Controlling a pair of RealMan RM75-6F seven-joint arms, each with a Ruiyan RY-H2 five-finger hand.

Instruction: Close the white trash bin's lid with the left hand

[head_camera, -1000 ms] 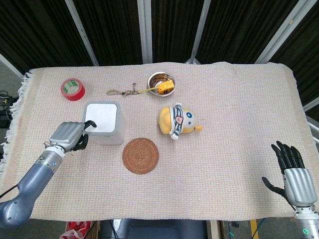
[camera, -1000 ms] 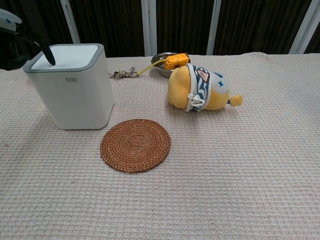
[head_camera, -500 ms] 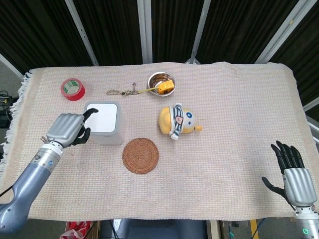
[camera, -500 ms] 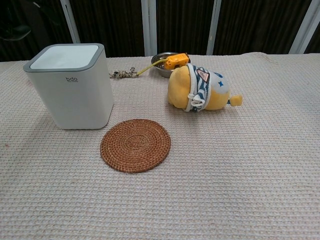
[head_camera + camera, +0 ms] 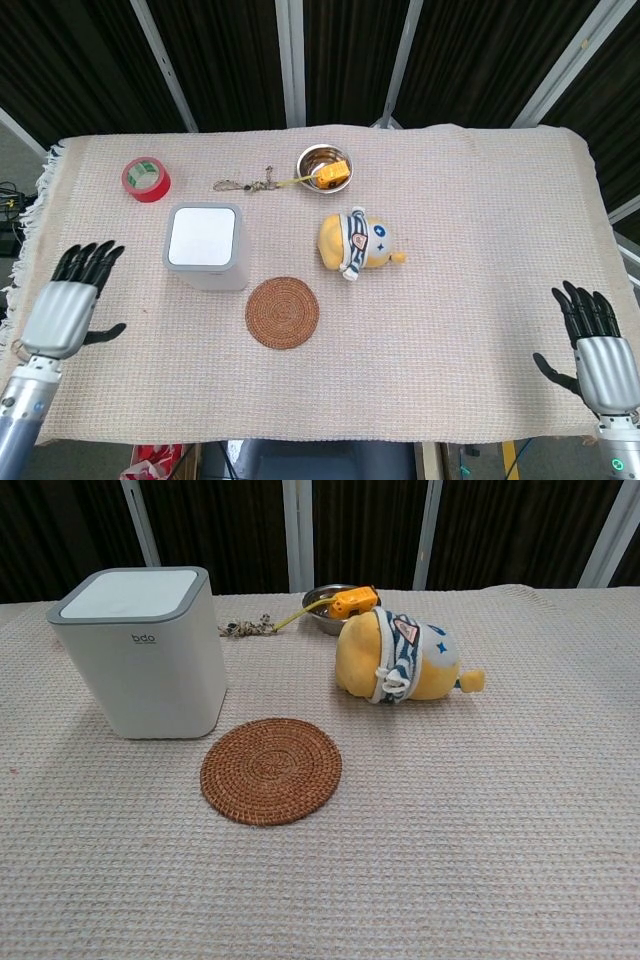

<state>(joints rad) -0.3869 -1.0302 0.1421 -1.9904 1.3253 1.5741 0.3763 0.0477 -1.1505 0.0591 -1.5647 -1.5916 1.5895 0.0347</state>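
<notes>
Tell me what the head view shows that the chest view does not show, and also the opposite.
Only the head view shows the left hand and right hand, both with fingers spread and holding nothing, and the red tape roll. Only the chest view shows the logo on the front of the white trash bin. Both show the bin with its lid down, the woven coaster, the plush toy and the metal bowl.
</notes>
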